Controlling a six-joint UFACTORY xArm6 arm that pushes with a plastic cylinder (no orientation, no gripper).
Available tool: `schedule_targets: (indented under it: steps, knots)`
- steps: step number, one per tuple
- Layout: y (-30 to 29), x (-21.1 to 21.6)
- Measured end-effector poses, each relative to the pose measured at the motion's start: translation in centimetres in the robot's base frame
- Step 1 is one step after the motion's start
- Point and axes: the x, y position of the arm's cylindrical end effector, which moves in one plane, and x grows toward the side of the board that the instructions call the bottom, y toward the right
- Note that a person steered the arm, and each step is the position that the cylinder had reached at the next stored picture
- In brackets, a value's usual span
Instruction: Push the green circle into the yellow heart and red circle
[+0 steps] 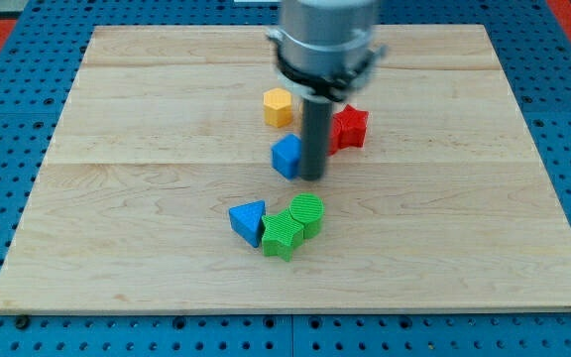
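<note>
The green circle is found low on the worktop, touching a green star-like block, with a blue triangle just beside. My tip is set behind the circle, beside a blue block. A rod is fitted; no block is held. Yellow and red blocks are placed higher. Wide bare wood is left toward every edge.
</note>
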Motion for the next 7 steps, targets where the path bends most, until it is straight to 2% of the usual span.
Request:
schedule_targets:
  steps: [1,2,3,4,5,6,7]
  knots:
    - [7.3,1.1]
    - [12.4,6.9]
    - [10.2,8.9]
    - [3.9,5.7]
    - [7.0,8.3]
    - [7.0,10.7]
    - [-0.5,7.9]
